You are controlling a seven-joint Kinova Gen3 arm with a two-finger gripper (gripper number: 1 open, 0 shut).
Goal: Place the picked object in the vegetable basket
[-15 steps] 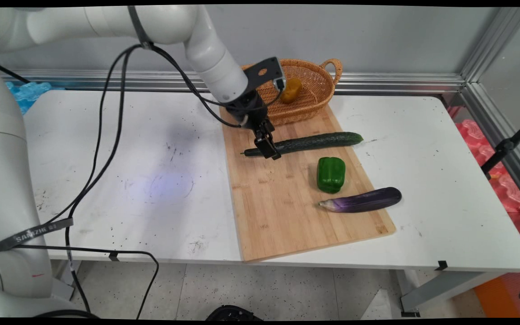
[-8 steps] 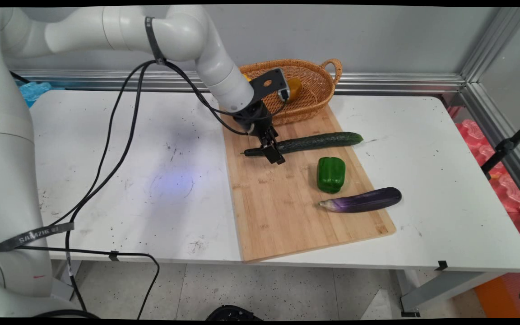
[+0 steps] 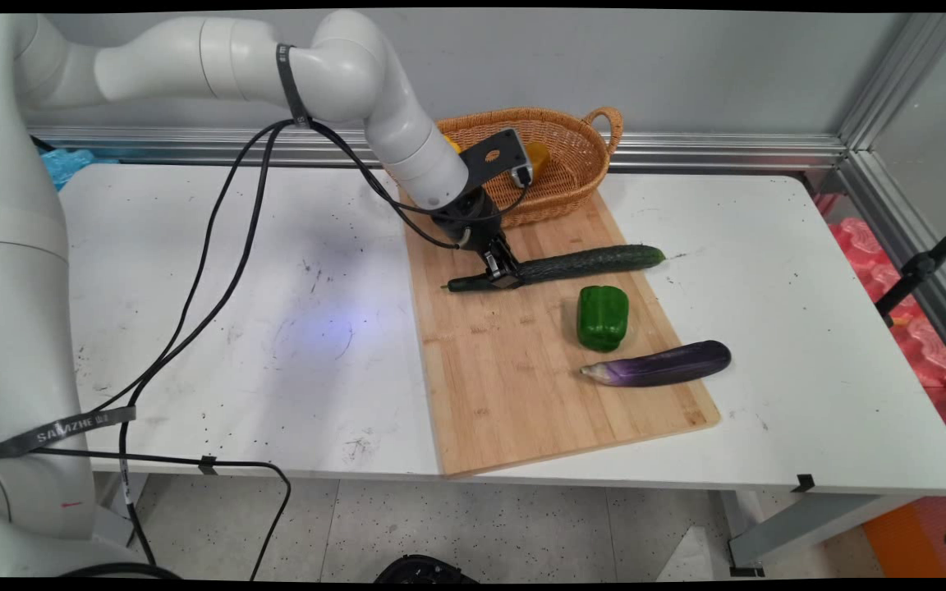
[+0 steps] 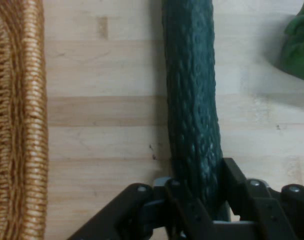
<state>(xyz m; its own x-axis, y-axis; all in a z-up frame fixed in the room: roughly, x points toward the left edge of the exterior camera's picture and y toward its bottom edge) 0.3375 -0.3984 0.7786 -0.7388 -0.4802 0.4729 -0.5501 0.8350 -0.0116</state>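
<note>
Two fingers of the claw (image 4: 198,197) are closing around the cucumber (image 3: 559,264) near its thin stem end, and in the hand view they are pressing against both of its sides, so the claw is grasping the cucumber. It is lying on the wooden board (image 3: 514,386). To the claw's left the white table (image 3: 235,328) is showing scuffs and specks. Just behind the claw the wicker basket (image 3: 571,168) is sitting at the board's far end, holding an orange-brown piece (image 3: 535,154) I cannot name. Beyond the claw to the right, the green pepper (image 3: 603,317) is resting near the cucumber, and the eggplant (image 3: 660,364) is lying further right and nearer the camera, partly off the board's edge.

Because the grip is sitting far toward one end, the long heavy free part could be sagging or swinging in any lift and twisting out of the fingers.

Its long axis is running left to right across the board, the stem end pointing left, the blunt end pointing right and slightly away.
</note>
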